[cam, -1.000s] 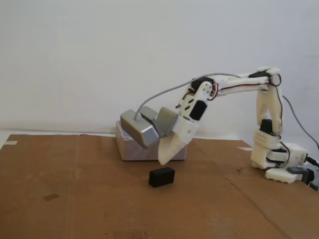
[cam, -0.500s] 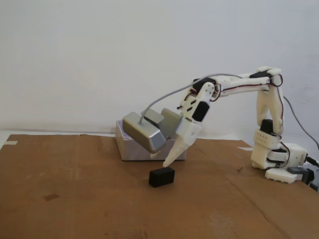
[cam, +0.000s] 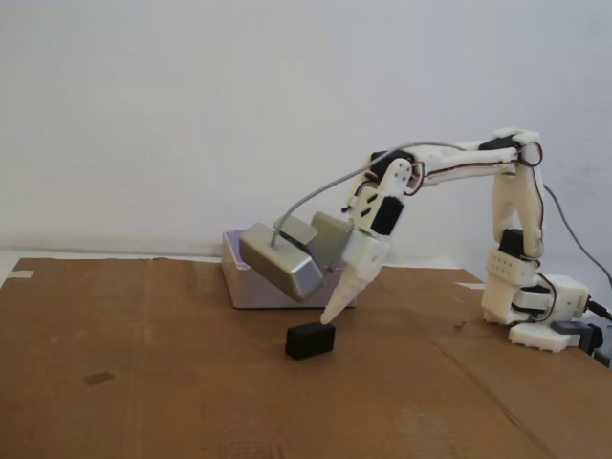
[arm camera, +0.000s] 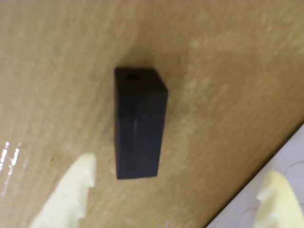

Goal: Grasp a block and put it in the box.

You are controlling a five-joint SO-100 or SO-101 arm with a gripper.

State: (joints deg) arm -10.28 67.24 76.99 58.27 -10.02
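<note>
The block (cam: 311, 339) is small, matte black and lies on the brown cardboard in front of the box (cam: 251, 285), a low pale lavender-grey tray. In the fixed view my gripper (cam: 333, 314) points down, its tips just above the block's right end. From the wrist, the block (arm camera: 140, 123) fills the middle of the picture. My gripper (arm camera: 171, 199) is open, with one pale fingertip (arm camera: 66, 194) at lower left and the other (arm camera: 275, 199) at lower right. Nothing is between them.
The grey metallic camera housing (cam: 282, 263) on the wrist hangs in front of the box and hides part of it. The arm's base (cam: 535, 311) stands at the right edge of the cardboard sheet (cam: 143, 382). A pale surface (arm camera: 289, 152) shows at the wrist view's lower right.
The gripper has barely moved, its tip still just above the block. The block has stayed in place.
</note>
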